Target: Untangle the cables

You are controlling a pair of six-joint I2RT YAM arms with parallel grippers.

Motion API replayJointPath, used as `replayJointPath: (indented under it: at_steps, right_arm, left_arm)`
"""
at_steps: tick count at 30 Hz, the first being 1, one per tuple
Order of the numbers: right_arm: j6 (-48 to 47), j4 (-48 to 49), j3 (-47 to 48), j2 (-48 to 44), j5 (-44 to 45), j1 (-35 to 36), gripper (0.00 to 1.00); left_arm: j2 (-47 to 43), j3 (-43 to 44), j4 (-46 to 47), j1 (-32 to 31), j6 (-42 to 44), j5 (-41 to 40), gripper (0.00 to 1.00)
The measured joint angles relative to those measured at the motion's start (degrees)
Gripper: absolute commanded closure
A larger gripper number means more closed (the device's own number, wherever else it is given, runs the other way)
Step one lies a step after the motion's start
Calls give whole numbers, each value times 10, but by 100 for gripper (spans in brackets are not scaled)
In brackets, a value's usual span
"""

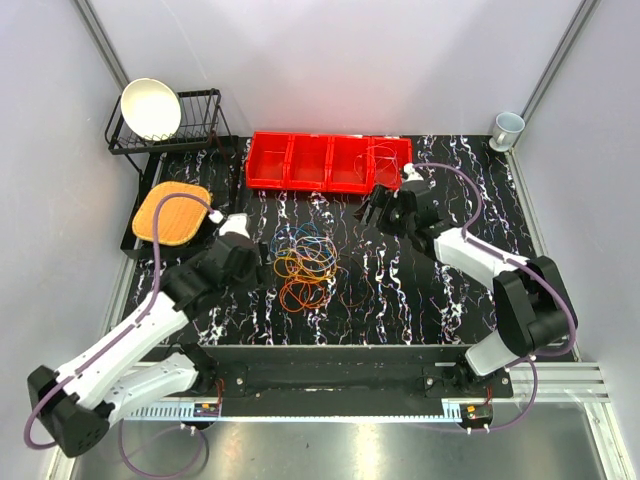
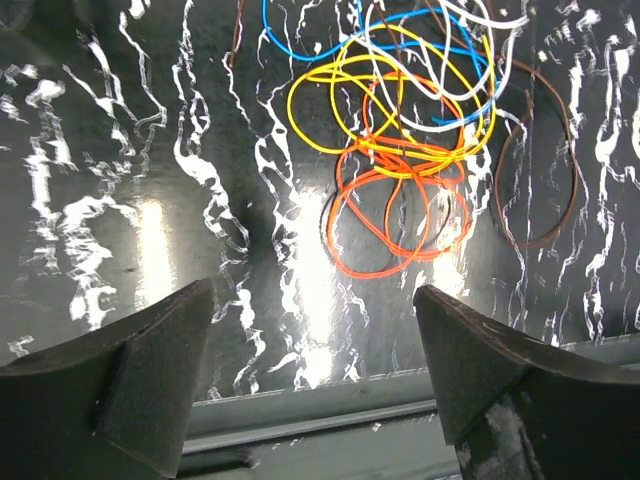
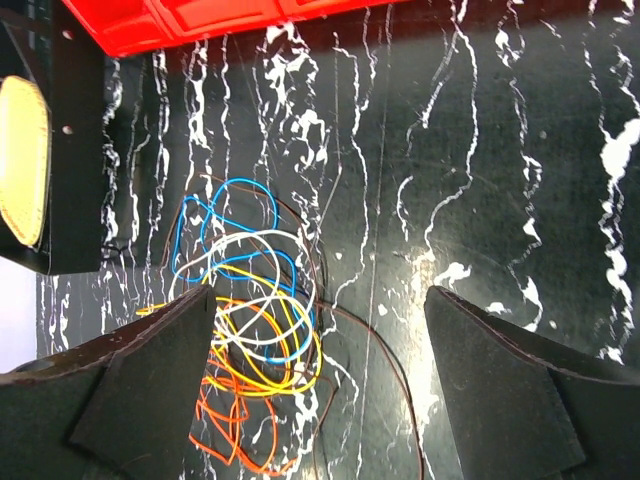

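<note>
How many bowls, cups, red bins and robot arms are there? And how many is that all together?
Bowls: 1
Cups: 1
Red bins: 4
Robot arms: 2, the left arm and the right arm
Total: 8

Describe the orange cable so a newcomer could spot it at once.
Find the red bin row at the back of the black marbled table; the cable tangle lies in front of it. The orange cable is the tangle's end nearest the arm bases, while the loops behind it are yellow, blue and white.
</note>
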Motion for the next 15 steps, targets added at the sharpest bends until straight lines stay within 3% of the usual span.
replayJointPath:
  at_steps: [3, 10, 15]
  right_arm:
    - [0, 44, -25, 0, 0, 1, 9]
    - [-3, 103, -42, 7, 0, 1, 8]
    - [-7, 108, -24, 42, 0, 1, 7]
  left_arm:
    - [34, -21, 44, 0, -26, -14, 26]
    - [174, -16, 148, 9, -67, -58, 22]
    - [242, -2, 209, 53, -98, -50, 23]
